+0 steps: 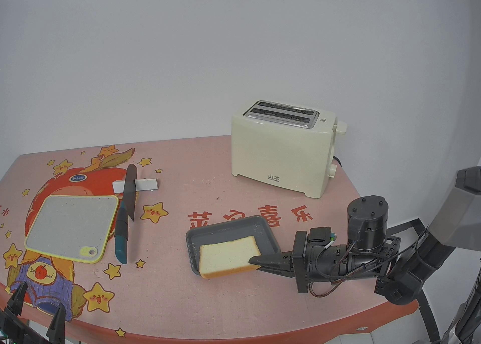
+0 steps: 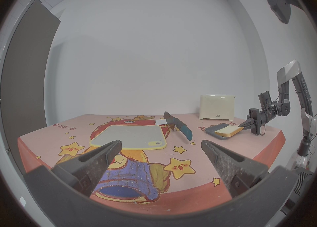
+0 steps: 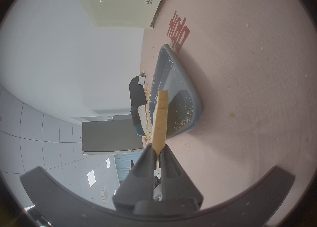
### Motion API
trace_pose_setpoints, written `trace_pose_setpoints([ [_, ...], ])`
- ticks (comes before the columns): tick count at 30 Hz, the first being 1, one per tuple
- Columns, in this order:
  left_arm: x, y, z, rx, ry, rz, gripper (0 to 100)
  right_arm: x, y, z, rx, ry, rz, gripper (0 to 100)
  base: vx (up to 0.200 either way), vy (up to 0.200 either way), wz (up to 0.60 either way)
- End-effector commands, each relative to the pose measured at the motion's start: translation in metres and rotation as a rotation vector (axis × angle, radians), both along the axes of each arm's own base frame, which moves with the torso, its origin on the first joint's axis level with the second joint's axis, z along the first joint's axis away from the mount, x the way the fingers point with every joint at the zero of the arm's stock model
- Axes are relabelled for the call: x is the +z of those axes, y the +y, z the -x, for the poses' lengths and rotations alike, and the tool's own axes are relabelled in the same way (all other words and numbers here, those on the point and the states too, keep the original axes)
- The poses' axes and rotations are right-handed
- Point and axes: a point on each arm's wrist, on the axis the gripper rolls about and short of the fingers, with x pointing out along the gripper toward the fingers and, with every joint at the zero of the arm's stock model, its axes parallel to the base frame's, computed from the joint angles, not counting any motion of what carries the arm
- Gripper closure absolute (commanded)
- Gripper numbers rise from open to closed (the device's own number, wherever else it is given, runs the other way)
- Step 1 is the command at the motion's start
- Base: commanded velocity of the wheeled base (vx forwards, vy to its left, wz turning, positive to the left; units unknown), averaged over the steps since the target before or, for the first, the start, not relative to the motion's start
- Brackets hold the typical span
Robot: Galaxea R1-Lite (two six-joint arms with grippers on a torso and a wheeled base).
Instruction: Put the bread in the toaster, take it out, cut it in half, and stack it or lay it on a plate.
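A slice of bread lies over the front of a grey plate in the middle of the table. My right gripper is shut on the bread's right edge, pinching it edge-on between its fingers. The cream toaster stands behind the plate with its slots empty. A knife with a teal handle lies beside the cutting board at the left. My left gripper hangs open off the table's front left corner, nothing between its fingers.
A small white block lies under the knife's blade. The pink table has a rounded front edge, with bare room between board and plate. The wall stands close behind the toaster.
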Motion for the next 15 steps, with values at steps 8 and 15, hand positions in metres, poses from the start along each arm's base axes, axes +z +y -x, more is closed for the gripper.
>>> trace_pose_setpoints([
  [8, -0.005, 0.0, -0.001, 0.001, 0.017, 0.0, 0, 0.024, -0.003, 0.003, -0.028, -0.071, -0.04, 100, 0.0, 0.0, 0.0],
  [15, -0.004, 0.0, -0.001, -0.001, 0.015, 0.0, 0, 0.049, -0.011, 0.006, -0.032, -0.201, -0.06, 100, 0.0, 0.0, 0.0],
])
